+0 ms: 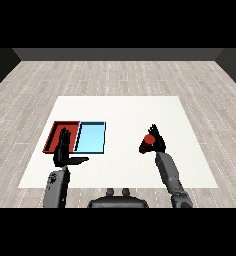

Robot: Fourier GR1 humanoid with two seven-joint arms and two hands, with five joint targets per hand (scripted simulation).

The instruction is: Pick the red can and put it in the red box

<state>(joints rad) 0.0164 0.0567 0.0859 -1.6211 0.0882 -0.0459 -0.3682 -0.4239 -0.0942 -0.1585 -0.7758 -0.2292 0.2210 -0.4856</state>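
Now: one red can point(149, 139) | right hand point(156, 144) curled round it | left hand point(64, 150) spread | two trays

— What is the floor like?
— The floor point(120, 75) is made of long, pale grey wood planks. It goes all around the table.
— And the table?
— The table point(125, 112) is white and flat.
— What is at the back?
— A dark grey wall point(118, 54), low and plain.
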